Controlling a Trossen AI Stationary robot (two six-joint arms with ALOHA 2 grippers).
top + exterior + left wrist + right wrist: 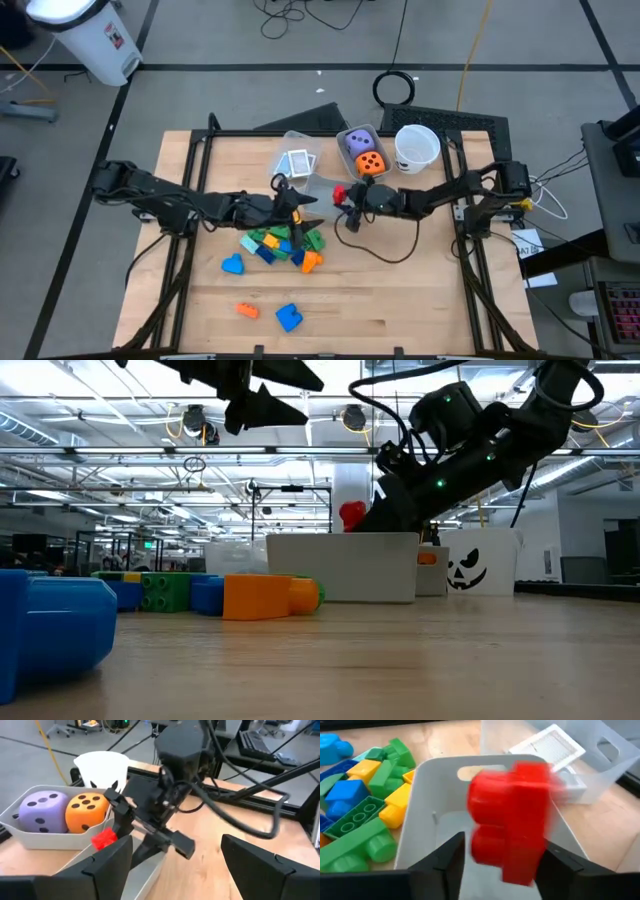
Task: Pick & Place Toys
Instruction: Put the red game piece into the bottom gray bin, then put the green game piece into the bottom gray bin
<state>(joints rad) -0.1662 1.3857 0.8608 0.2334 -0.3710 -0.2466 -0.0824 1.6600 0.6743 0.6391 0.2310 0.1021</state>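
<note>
Right wrist view: right gripper [495, 865] jaws flank red block [512, 820].

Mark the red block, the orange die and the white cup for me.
red block [512, 820]: right wrist view, the middle of its front face, between the right hand's fingers.
orange die [86, 813]: left wrist view, its dotted front face.
white cup [417, 146]: high view, inside its open mouth.

Red block [104, 839] — right gripper's [111, 834] fingers
</note>
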